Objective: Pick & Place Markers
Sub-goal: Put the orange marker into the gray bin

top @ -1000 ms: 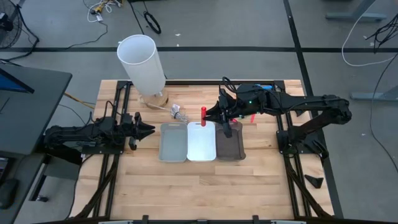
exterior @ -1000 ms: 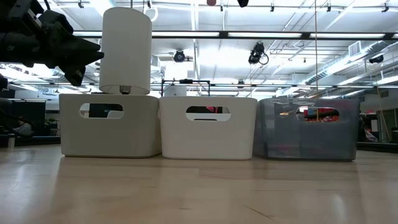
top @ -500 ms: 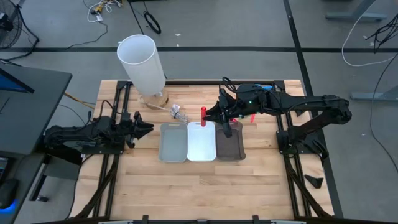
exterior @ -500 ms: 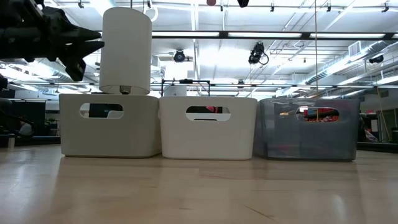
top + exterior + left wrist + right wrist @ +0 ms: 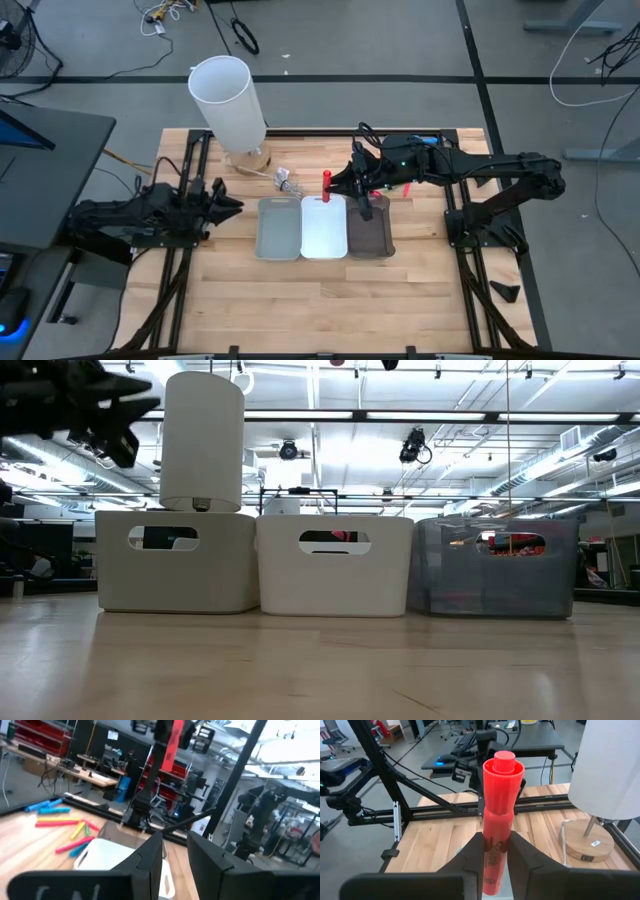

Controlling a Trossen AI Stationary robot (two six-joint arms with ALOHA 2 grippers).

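Observation:
A red marker [image 5: 326, 180] stands upright in my shut right gripper [image 5: 338, 184], above the far end of the white tray [image 5: 323, 228]; the left wrist view shows it too, as the red marker [image 5: 170, 742]. More markers [image 5: 59, 816], blue, yellow and pink, lie on the wood beyond the trays; in the high view my right arm hides most of them, except a pink end [image 5: 406, 189]. My left gripper [image 5: 234, 203] hovers left of the grey tray [image 5: 278, 228], open and empty, with a narrow gap between its fingers. My right gripper pinches the red marker's lower barrel [image 5: 496, 837] between its two fingers [image 5: 472, 852]. The fingers come in level from the table's right and lie across the marker. The marker stands upright, its round end [image 5: 503, 757] on top, and hangs clear of the trays.
Three trays stand side by side mid-table: grey, white and a dark one [image 5: 369, 228]. A tall white cylinder [image 5: 230, 100] on a wooden base stands at the far left, with its bundled pale cord [image 5: 285, 180] beside it. Bare wood lies toward the near edge [image 5: 320, 310].
My left gripper has drawn back toward the table's left edge and risen a little. My right gripper and the red marker have kept still.

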